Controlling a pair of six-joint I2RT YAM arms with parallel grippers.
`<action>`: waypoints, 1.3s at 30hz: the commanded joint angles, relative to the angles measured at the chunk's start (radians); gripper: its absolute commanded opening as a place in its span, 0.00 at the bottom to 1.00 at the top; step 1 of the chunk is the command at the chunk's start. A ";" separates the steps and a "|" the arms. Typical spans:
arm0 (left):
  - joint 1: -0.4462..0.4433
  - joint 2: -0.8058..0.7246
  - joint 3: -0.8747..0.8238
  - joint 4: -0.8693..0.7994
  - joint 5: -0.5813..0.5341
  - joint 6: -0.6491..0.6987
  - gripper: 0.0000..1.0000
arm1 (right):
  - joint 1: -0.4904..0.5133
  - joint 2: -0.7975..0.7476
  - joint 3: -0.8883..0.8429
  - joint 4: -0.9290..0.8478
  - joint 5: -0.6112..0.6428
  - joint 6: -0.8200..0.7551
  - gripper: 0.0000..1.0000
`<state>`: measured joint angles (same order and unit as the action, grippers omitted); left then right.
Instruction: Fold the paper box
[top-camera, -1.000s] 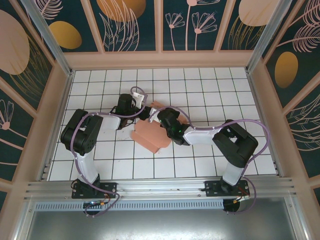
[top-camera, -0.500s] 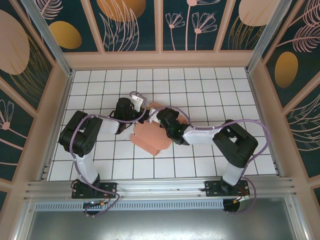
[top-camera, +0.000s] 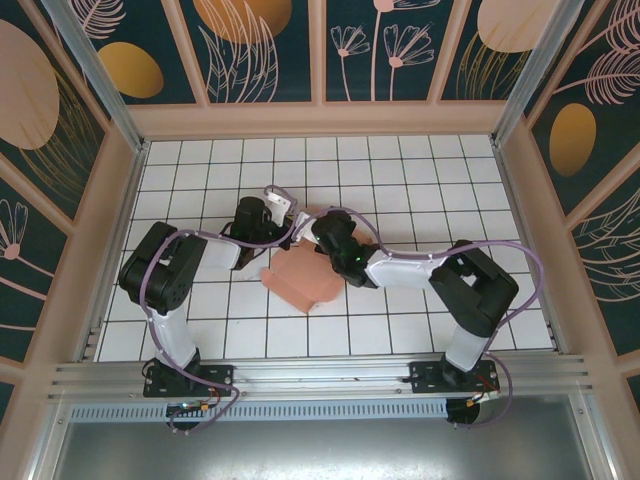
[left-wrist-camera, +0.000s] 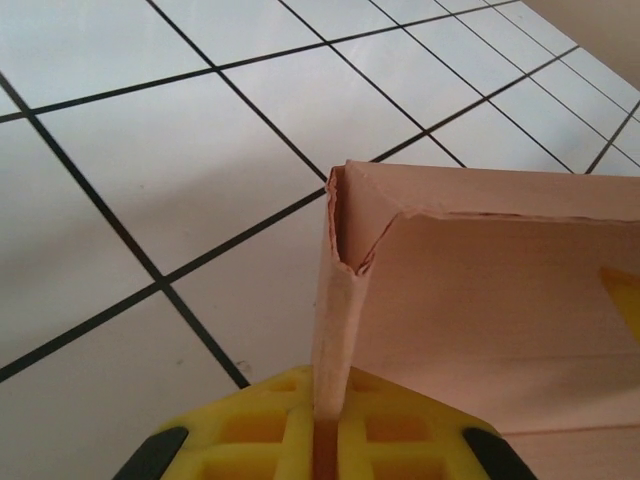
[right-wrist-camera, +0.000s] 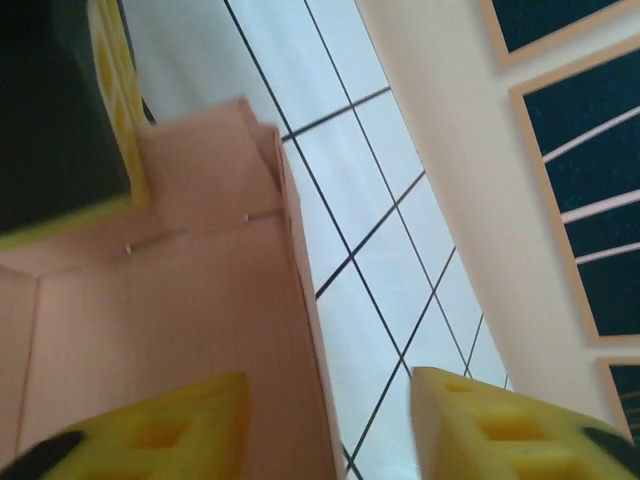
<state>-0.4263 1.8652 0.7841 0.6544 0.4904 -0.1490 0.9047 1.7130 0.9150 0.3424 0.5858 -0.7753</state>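
Observation:
The salmon-pink paper box (top-camera: 305, 278) lies partly folded on the white tiled floor between the two arms. My left gripper (top-camera: 283, 212) is shut on a raised side wall of the paper box (left-wrist-camera: 470, 280), the thin edge pinched between its yellow pads (left-wrist-camera: 250, 435). My right gripper (top-camera: 322, 228) is open at the box's far end. In the right wrist view a standing wall of the paper box (right-wrist-camera: 180, 330) runs between its spread yellow fingers (right-wrist-camera: 500, 425). The left gripper's yellow pad (right-wrist-camera: 120, 110) shows at the top left there.
The tiled floor (top-camera: 400, 190) is ringed by a low peach wall (top-camera: 320, 118) with dark floral panels above. An aluminium rail (top-camera: 320, 375) carries both arm bases along the near edge. Purple cables loop along both arms.
The right gripper has moved a little up and left over the box's far end. The box has shifted slightly and its near flap sits lower. The left gripper has closed further onto the side wall.

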 joint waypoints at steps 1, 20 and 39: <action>-0.003 0.011 -0.018 0.031 0.027 0.018 0.11 | -0.009 -0.091 0.043 -0.056 -0.098 0.156 0.52; -0.018 -0.046 -0.173 0.434 -0.094 -0.111 0.06 | -0.288 -0.243 0.186 -0.245 -0.727 1.134 0.58; -0.174 -0.002 -0.220 0.524 -0.423 0.021 0.04 | -0.418 -0.017 0.113 -0.065 -1.241 1.351 0.58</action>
<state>-0.5972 1.8503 0.5625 1.1656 0.1390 -0.1913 0.5056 1.6756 1.0550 0.1955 -0.5430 0.5213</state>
